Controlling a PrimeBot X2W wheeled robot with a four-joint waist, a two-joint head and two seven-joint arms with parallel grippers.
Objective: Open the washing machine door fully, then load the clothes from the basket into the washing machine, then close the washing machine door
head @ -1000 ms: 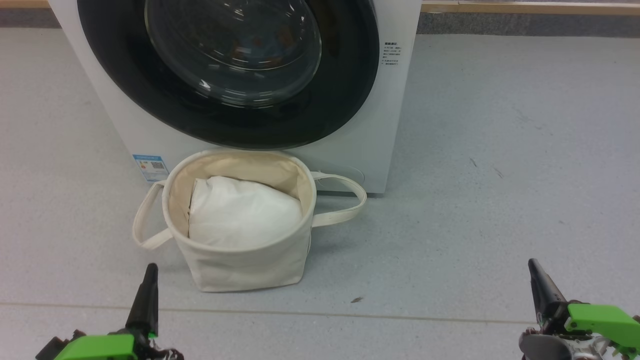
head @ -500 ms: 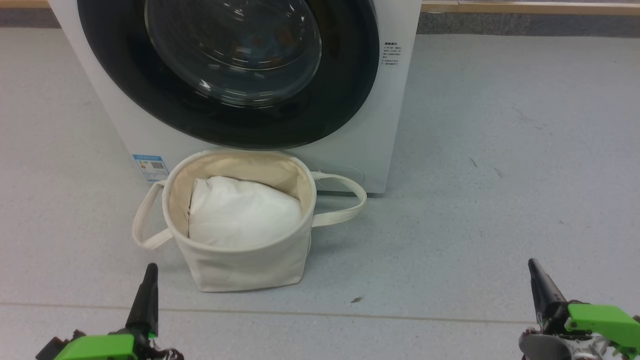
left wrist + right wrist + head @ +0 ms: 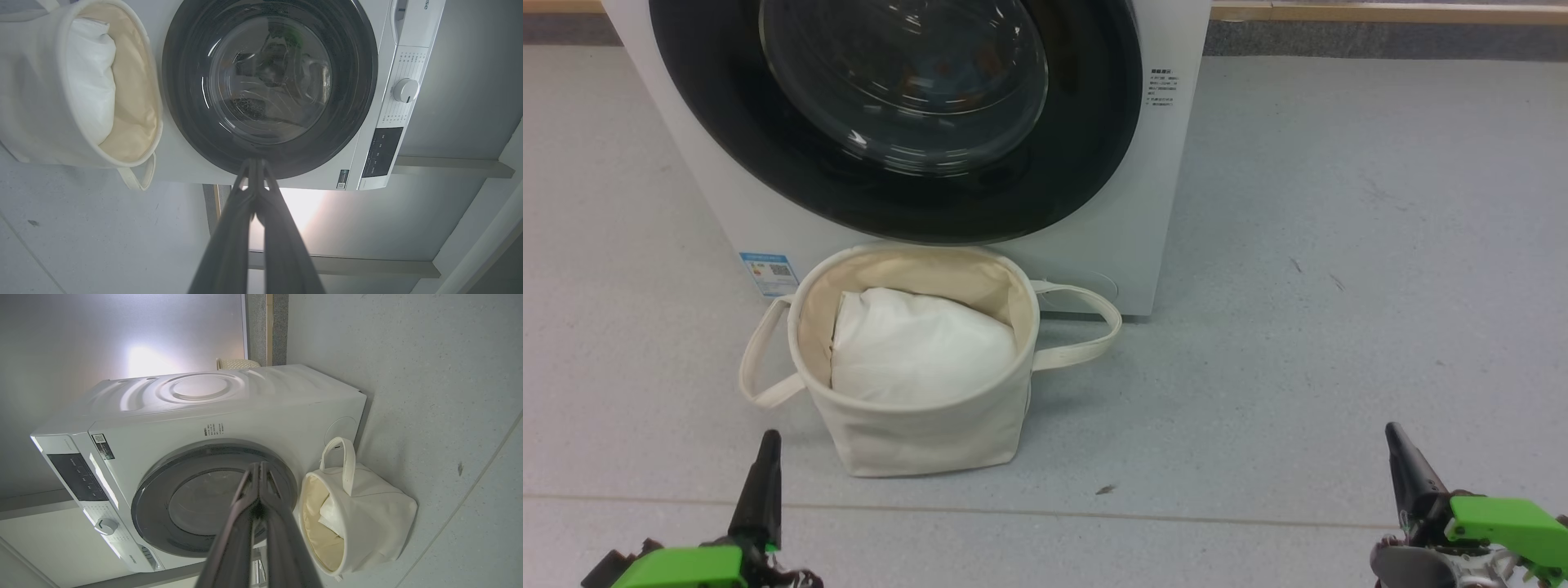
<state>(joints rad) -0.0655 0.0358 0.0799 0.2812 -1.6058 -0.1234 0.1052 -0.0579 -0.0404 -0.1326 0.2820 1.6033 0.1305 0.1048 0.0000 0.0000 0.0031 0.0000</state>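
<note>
Glossy black, the washing machine door [image 3: 890, 139] lies flush against the front of the washing machine [image 3: 1160, 212] and reads as shut; whether the latch has caught cannot be told. In its glass bowl [image 3: 907, 82] only reflections are visible, no clothes inside the drum. The basket [image 3: 915, 437] stands on the floor [image 3: 1339, 245] hard against the foot of the machine, directly below the door. It holds a plain white bundle [image 3: 919, 347], which is the clothes to load.

The left gripper [image 3: 766, 445] and right gripper [image 3: 1393, 437] hover low, near the floor's front edge in the head view, well apart from basket and machine. Jaws on both are pressed together, holding nothing.

Assessment: loading not yet begun, door closed.

Risks:
- An unlatched door could spring back if not pressed home.
- Fabric trapped at the seal would prevent latching; not visible here.
- Mistaking the bundle for something other than laundry would leave the load in the basket.
- A forward reach could tip the basket.
</note>
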